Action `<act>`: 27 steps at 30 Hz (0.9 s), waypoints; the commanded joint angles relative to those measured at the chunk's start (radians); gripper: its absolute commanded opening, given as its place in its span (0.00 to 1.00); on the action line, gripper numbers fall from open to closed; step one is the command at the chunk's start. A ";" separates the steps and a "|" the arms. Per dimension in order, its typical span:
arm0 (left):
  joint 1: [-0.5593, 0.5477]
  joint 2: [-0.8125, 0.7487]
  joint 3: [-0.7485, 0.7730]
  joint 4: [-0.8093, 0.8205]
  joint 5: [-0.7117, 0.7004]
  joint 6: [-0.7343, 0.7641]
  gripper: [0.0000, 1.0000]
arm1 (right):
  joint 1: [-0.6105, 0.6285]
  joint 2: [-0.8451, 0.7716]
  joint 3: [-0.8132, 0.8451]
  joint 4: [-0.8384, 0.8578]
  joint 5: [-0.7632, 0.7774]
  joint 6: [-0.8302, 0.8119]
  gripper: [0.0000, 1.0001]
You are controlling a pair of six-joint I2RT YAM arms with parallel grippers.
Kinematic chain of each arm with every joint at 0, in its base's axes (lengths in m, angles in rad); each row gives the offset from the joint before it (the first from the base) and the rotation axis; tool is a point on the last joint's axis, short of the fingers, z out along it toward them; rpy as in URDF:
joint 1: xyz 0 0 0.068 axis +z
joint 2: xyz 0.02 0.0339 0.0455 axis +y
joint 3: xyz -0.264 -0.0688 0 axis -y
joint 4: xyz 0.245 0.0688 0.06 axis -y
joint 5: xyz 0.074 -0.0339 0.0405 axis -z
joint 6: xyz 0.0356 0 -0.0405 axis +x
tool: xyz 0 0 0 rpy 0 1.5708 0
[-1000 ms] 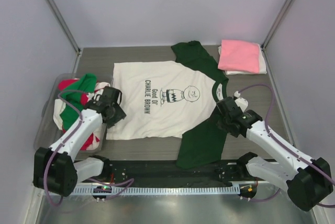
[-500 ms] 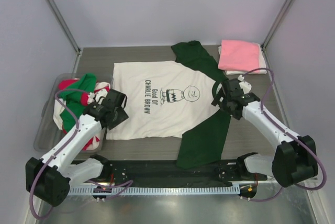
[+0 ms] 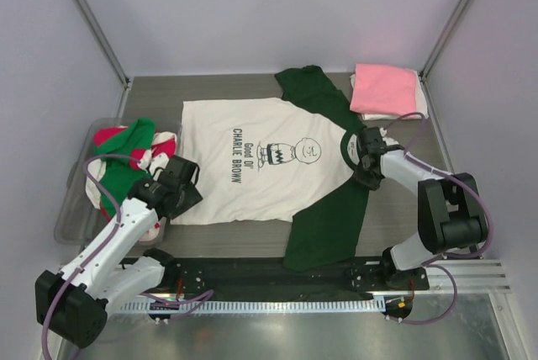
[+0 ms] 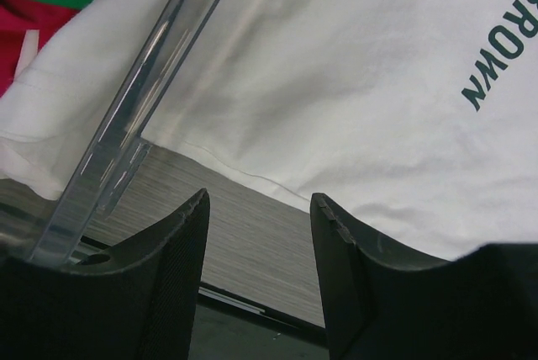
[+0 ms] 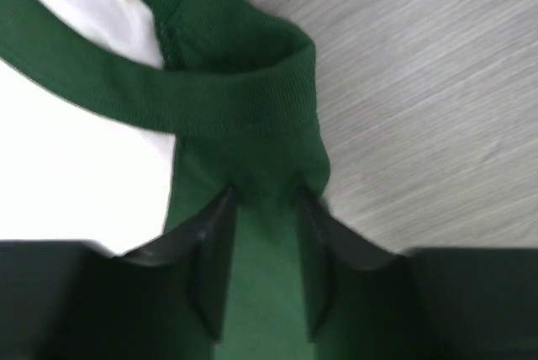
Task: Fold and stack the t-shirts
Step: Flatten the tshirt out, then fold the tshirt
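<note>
Grey wood-grain table (image 3: 210, 87) between pale walls carries a cream-white t-shirt with dark green sleeves and dark lettering (image 3: 269, 166) spread flat at its middle. At the left stands a clear plastic tub (image 3: 71, 204) of crumpled red, green and white t-shirts (image 3: 126, 154), and a folded pink t-shirt (image 3: 382, 89) lies on a white one in the far right corner. The right gripper (image 5: 265, 200) is closing on green cloth just beside the collar, while the left gripper (image 4: 259, 204) hangs with jaws apart, nothing between them, beside the cream hem and the tub's wall.
</note>
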 commanded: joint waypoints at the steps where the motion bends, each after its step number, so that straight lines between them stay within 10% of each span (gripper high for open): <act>1: -0.004 -0.012 -0.006 0.015 -0.025 0.017 0.53 | -0.010 0.044 0.021 0.073 0.000 -0.023 0.36; 7: -0.002 -0.012 -0.014 0.030 -0.031 0.028 0.53 | -0.065 0.130 0.059 0.077 -0.027 -0.043 0.02; 19: -0.002 0.013 -0.035 0.078 -0.008 0.029 0.53 | -0.186 0.250 0.375 0.073 -0.190 -0.096 0.01; 21: -0.004 0.014 -0.026 0.072 0.000 0.031 0.52 | -0.179 0.275 0.435 0.063 -0.224 -0.107 0.15; 22: -0.002 0.010 -0.024 0.063 0.001 0.034 0.52 | -0.176 0.273 0.450 0.023 -0.211 -0.121 0.41; 25: -0.002 -0.024 -0.029 0.052 0.001 0.034 0.52 | -0.173 0.189 0.417 -0.040 -0.169 -0.121 0.76; 27: -0.004 -0.044 -0.047 0.055 0.008 0.022 0.53 | -0.173 0.061 0.319 -0.066 -0.093 -0.095 0.81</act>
